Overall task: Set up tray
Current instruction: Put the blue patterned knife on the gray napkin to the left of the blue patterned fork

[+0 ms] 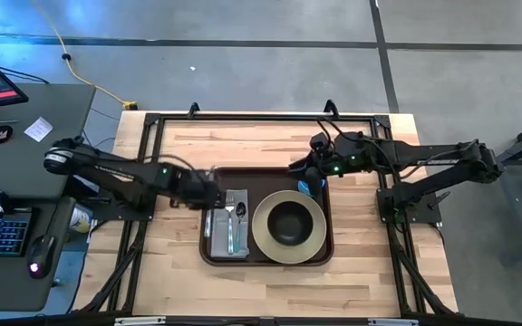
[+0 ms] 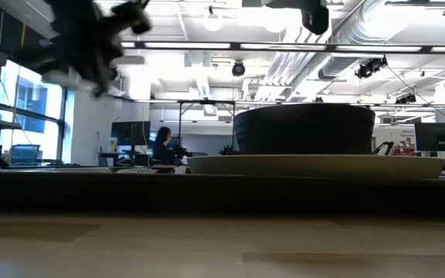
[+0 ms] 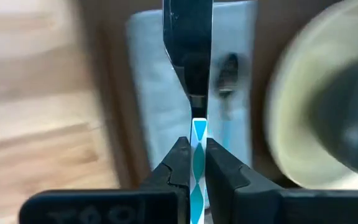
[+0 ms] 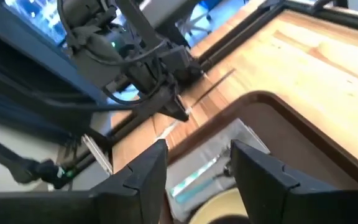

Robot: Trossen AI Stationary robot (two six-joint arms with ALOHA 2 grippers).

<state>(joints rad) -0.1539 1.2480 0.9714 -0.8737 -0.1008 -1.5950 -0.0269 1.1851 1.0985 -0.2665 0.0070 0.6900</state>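
We're looking at a light wood table (image 1: 352, 272) in an open lab, grey floor around it. The tray (image 1: 326, 195) is sitting at the middle of the table. On it, a beige plate (image 1: 263, 237) is carrying a dark bowl (image 1: 290, 223) on the right part, and a grey napkin (image 1: 216, 237) is lying along the left part with a spoon (image 1: 240, 210) resting on it. We're seeing the left gripper (image 3: 194, 163) hovering over the tray's left edge, clenched on a knife (image 3: 188, 43) with a teal-striped handle, blade pointing out over the napkin. The right gripper (image 4: 197, 163) is hanging over the tray's back right corner, fingers spread and released, nothing between them.
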